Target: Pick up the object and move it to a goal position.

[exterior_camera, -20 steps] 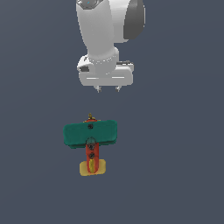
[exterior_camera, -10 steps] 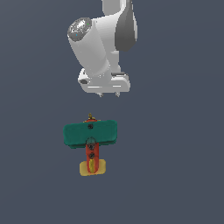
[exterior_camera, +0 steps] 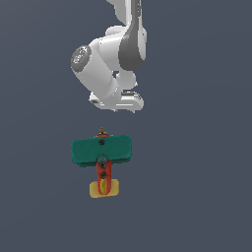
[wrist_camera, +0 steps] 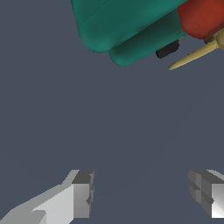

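The toy airplane (exterior_camera: 102, 160) lies flat on the dark grey floor, with a broad teal-green wing, a red-orange body, a yellow tail pointing to the front and a small nose toward the arm. My gripper (exterior_camera: 119, 111) hangs above and just behind the nose, apart from the plane. In the wrist view the teal wing (wrist_camera: 127, 26) and red nose with its yellow propeller show at the picture's edge. My gripper (wrist_camera: 142, 194) is open and empty, its fingers (wrist_camera: 82, 192) wide apart.
A plain dark grey floor (exterior_camera: 197, 172) surrounds the plane. The white arm (exterior_camera: 113, 59) rises above the gripper toward the top of the exterior view.
The arm has swung and turned, its elbow moving to the exterior view's left. The gripper has shifted slightly lower toward the plane. The plane has not moved.
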Robot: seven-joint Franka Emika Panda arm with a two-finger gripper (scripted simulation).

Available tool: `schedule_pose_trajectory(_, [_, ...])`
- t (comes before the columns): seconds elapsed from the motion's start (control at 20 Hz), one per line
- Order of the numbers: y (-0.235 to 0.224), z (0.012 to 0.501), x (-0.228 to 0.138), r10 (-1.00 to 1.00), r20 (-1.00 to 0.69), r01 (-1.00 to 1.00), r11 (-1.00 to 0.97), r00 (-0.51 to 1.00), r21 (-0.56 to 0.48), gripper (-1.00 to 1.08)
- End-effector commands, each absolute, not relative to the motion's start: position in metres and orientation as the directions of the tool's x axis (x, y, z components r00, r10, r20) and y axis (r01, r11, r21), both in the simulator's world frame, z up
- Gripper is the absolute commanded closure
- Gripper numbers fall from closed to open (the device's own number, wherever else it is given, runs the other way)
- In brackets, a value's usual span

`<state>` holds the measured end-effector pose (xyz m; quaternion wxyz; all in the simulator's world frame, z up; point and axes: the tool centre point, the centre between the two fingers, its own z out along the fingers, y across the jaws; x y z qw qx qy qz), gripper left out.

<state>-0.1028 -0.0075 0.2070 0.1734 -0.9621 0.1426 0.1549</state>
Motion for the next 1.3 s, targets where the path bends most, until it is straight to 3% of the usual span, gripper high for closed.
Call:
schedule_pose_trajectory(0.0, [-0.006, 0.199, -0.106, -0.233, -0.377, -0.358, -0.881, 0.897, -0.308, -0.6])
schedule_pose_trajectory(1.25, [0.002, 0.133, -0.123, -0.323, -0.6, -0.632, -0.651, 0.732, -0.421, -0.6])
